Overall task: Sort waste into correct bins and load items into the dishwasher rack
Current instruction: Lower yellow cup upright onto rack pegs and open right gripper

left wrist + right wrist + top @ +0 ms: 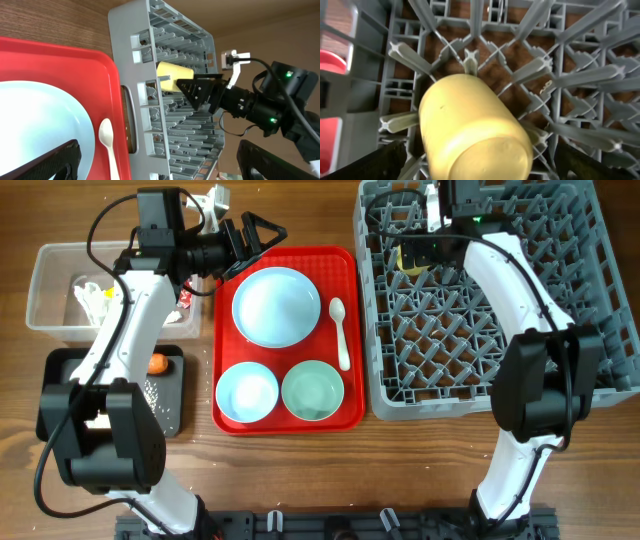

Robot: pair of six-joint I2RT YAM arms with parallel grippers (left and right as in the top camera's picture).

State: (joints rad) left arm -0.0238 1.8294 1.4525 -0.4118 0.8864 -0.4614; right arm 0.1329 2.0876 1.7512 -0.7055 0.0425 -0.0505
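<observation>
The yellow cup (470,130) stands upside down on the pegs at the back left of the grey dishwasher rack (600,310). It also shows from overhead (405,258) and in the left wrist view (172,82). My right gripper (475,162) is open, with its fingers wide apart on either side of the cup and not touching it. My left gripper (262,235) is open and empty above the back edge of the red tray (352,280). The tray holds the pale blue plate (276,306), two bowls (247,393) (313,390) and the white spoon (340,330).
The clear tub (50,270) at the left holds white tissue wads (92,298). In front of it the black tray (170,405) holds the carrot (157,364) and rice grains (150,390). A red wrapper (186,300) lies in the tub.
</observation>
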